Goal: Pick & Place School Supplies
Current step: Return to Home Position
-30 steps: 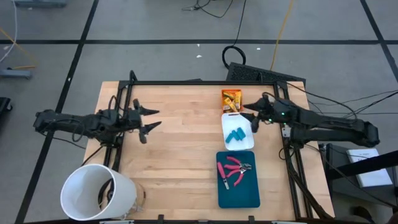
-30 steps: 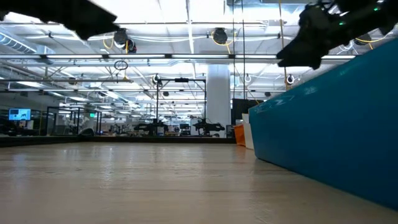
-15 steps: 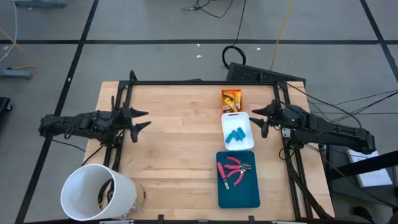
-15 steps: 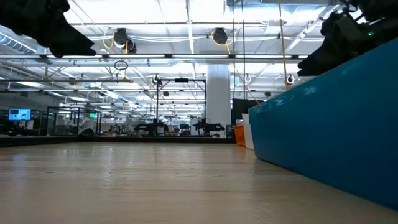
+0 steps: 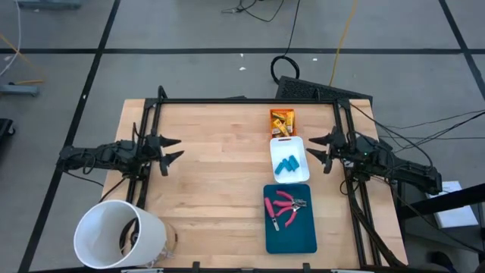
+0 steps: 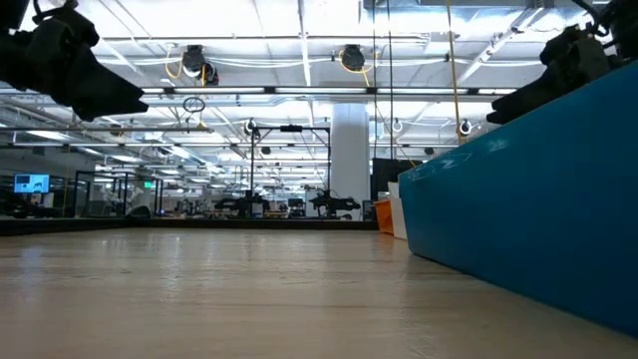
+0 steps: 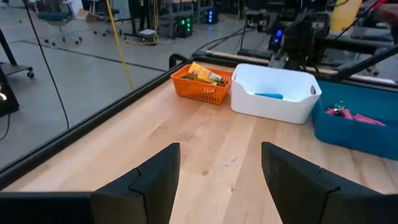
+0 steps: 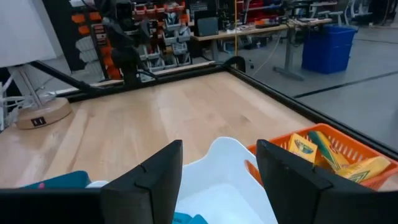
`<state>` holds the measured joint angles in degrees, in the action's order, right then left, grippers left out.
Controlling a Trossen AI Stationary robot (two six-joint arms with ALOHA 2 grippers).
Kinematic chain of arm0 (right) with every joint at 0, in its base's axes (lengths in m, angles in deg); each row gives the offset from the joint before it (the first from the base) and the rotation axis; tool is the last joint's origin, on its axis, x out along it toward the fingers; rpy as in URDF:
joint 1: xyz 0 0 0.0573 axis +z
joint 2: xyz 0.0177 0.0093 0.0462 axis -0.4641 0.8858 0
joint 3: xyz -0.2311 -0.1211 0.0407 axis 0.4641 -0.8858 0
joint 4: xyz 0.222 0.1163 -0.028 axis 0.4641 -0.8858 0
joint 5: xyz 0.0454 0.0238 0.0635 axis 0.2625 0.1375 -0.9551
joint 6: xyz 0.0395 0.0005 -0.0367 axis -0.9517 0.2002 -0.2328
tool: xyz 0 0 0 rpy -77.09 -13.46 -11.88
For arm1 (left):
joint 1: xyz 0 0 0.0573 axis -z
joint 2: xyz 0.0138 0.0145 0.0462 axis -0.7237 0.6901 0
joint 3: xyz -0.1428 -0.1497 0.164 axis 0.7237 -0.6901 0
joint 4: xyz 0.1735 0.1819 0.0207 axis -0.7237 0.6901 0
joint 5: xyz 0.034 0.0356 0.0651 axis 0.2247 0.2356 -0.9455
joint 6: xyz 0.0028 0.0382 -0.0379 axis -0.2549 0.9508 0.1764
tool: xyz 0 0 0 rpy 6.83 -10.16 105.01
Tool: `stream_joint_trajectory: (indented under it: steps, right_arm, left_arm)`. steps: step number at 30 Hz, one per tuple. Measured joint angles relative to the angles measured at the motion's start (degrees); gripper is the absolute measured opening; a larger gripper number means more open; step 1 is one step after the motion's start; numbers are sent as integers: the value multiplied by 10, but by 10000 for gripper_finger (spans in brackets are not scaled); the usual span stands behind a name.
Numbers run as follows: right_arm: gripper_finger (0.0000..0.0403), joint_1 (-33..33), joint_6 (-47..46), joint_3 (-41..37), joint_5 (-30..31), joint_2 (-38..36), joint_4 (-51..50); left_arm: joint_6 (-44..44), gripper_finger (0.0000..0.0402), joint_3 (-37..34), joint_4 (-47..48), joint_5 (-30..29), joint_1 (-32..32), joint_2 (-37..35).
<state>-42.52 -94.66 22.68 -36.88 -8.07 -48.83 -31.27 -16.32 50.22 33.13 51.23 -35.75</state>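
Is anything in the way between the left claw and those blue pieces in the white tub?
Nothing visible. Only bare table lies between the open left gripper and the white tub; the blue pieces lie inside it, behind its near wall. The right gripper hangs at the tub's far side.

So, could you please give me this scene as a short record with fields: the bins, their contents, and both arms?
orange bin: holds yellow crayon boxes
white bin: holds light-blue pieces
teal bin: holds pink-handled scissors or pliers
left tool: open, empty, over the left side of the table
right tool: open, empty, beside the white bin, not touching it
white lamp: at a table corner on the left arm's side
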Motion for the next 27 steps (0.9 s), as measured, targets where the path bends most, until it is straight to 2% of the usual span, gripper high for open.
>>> stream_joint_trajectory:
  steps: [3,8,16,22,27]
  right_arm:
    - [197,0,-1,-14,0,-7,6]
    - [195,0,-3,-28,0,-5,21]
    - [197,0,3,-85,-9,-4,131]
    - [197,0,6,-102,-42,-4,141]
    - [198,14,-4,-105,-46,0,142]
  left_arm:
    - [5,230,-12,-1,0,0,-24]
    - [6,230,-21,1,0,0,-23]
    - [6,230,-61,-45,0,0,-23]
    - [7,230,-70,-56,0,0,-23]
    - [7,230,-70,-59,0,0,-23]
